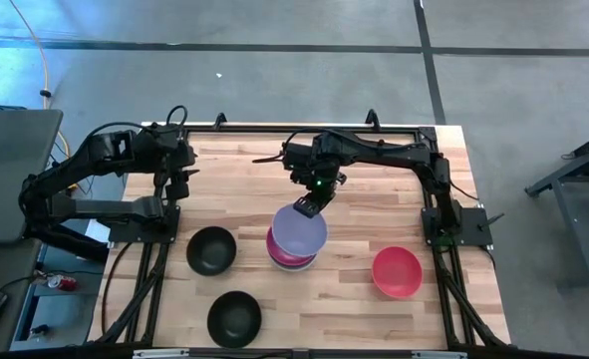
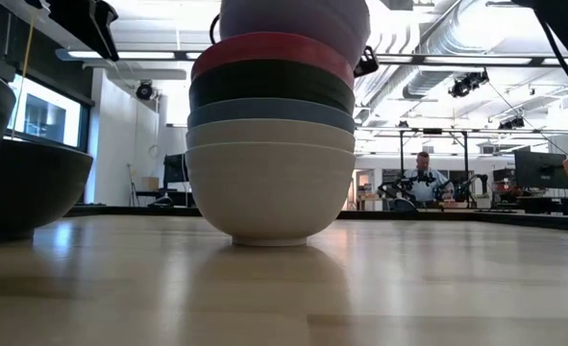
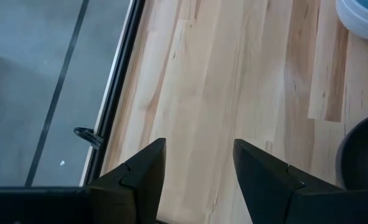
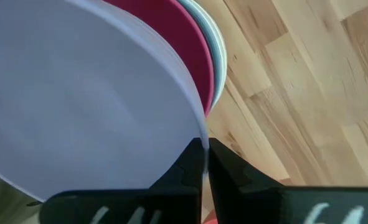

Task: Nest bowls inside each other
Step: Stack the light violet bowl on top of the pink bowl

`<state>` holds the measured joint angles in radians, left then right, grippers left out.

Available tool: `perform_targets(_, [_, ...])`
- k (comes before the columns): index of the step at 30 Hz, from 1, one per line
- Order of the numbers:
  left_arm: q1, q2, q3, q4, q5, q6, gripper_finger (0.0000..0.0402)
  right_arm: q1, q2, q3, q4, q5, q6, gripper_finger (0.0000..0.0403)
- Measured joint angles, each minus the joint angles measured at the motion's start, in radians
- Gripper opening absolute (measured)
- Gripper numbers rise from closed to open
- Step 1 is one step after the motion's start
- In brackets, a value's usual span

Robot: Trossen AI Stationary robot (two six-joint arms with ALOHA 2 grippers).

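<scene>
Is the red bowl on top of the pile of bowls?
No, the red bowl sits alone on the table, apart from the stack, whose top bowl is the lavender bowl pinched by the right gripper.

- A robotics lab or open workshop hall.
- A butcher-block wooden table (image 1: 374,309) stands on a grey concrete floor (image 1: 274,25) marked with dark tape lines.
- Beyond the table: exposed ceiling ducts (image 2: 456,38), strip lighting, monitors (image 2: 533,171) on benches.
- A seated person (image 2: 424,178) works at a bench, at about 3 o'clock in the low view.
</scene>
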<state>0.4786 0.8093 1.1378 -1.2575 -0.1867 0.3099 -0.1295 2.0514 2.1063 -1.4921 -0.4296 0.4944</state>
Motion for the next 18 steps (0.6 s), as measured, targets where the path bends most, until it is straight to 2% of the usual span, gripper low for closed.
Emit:
perform_targets(10, [0.0, 0.0, 0.0, 0.0, 0.003, -0.003, 0.0177, 0.007, 0.03, 0.0, 0.058, -0.029, -0.004, 0.0])
perform_targets(18, [0.0, -0.002, 0.0, 0.0, 0.029, -0.011, 0.0177, 0.013, 0.058, 0.0, 0.034, -0.045, -0.047, 0.0])
